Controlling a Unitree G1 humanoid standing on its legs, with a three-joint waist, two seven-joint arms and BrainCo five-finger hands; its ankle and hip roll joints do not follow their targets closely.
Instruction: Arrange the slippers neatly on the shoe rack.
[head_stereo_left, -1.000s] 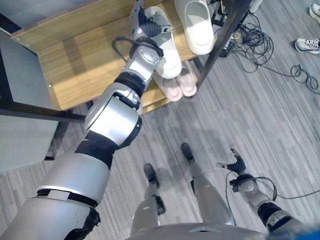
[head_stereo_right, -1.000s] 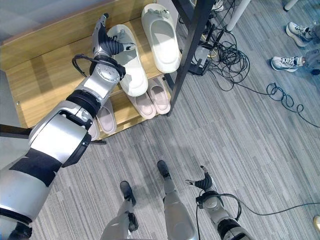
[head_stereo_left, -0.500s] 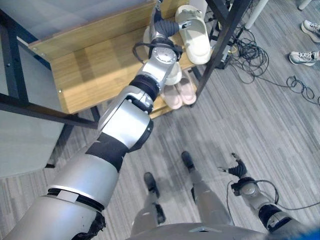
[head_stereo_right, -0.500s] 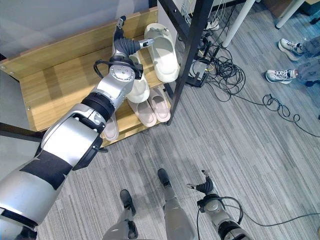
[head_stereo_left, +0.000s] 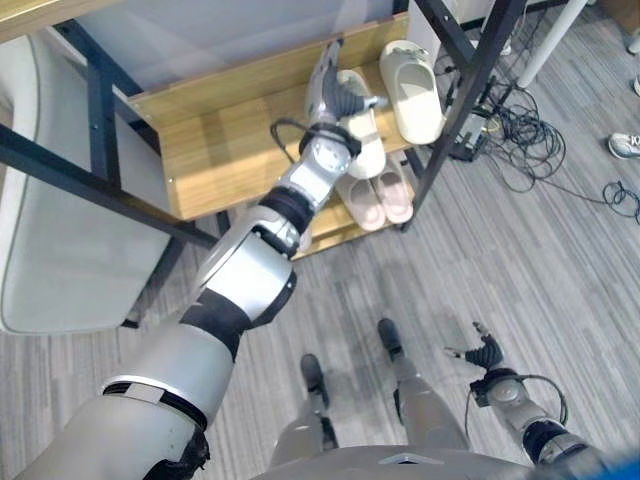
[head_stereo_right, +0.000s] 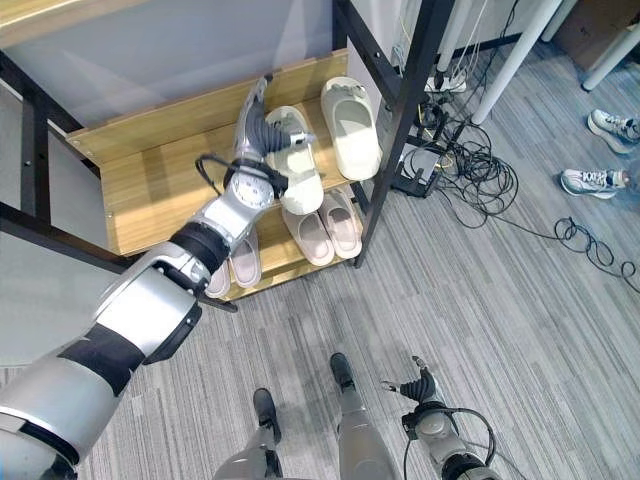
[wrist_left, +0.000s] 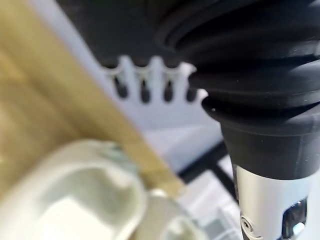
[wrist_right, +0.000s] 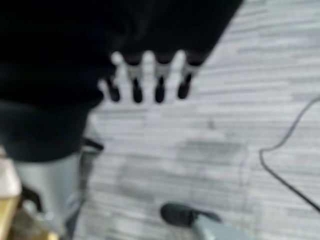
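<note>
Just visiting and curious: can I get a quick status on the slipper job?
Left hand open, over one white slipper on the shelf. Second white slipper beside it. Right hand open, low over the floor. Nothing in the way.

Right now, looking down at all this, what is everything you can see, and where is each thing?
White slippers: two, cream white, side by side on the rack's upper wooden shelf.
Pink slippers: one pair, pale pink, lower shelf, under the white ones; another pale slipper beside them.
Shoe rack: one, light wood shelves on a black metal frame.
Cables: a black tangle on the grey floor right of the rack.
Sneakers: two, white, far right on the floor.
Left hand: open, at the nearer white slipper.
Right hand: open, low over the floor.
</note>
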